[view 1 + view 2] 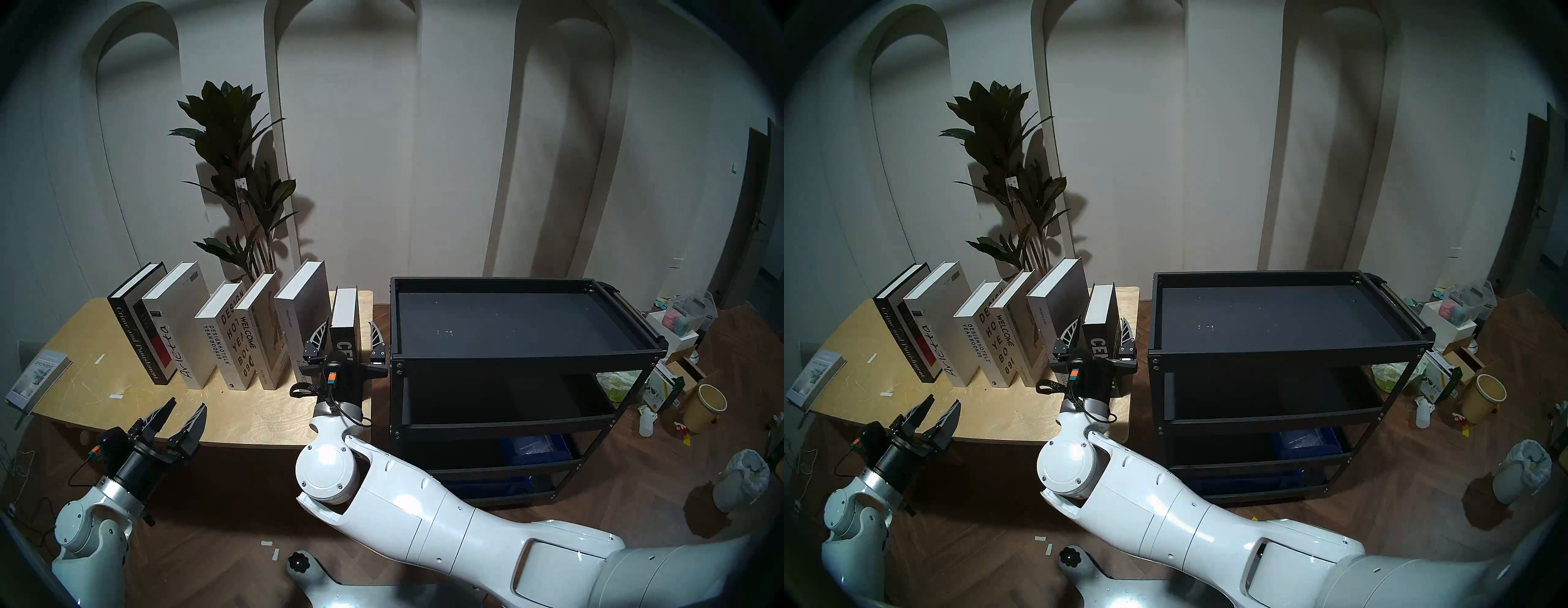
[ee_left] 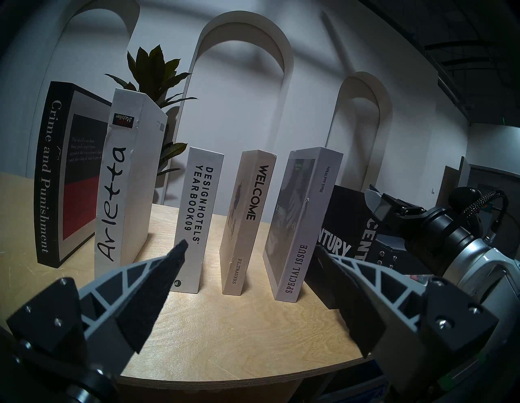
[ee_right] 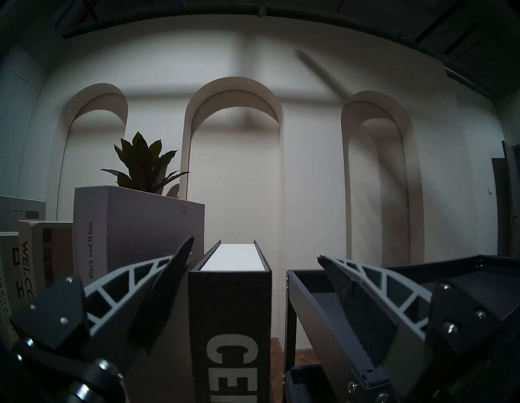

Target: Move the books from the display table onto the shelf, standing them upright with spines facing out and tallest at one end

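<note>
So, right arm's lined up on the Century book

Your right gripper (image 1: pixel 344 357) is spread wide, straddling the black Century book (image 3: pixel 230 323) spine-on without squeezing it yet; it stands upright at the display table's (image 1: pixel 254 420) right edge, just beside the empty black rack (image 1: pixel 509 327). Left gripper (image 1: pixel 180 418) hangs open and empty near the front edge, well apart from it.

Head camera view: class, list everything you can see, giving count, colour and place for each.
books: six, black, white, grey, upright on table
thin book: one, grey, table's left edge
table: one, light plywood, left
rack: one, black, right of table
plant: one, dark green, behind table
waste bin: one, tan, floor at right
left hand: open, before the table
right hand: open, astride the Century book
</note>
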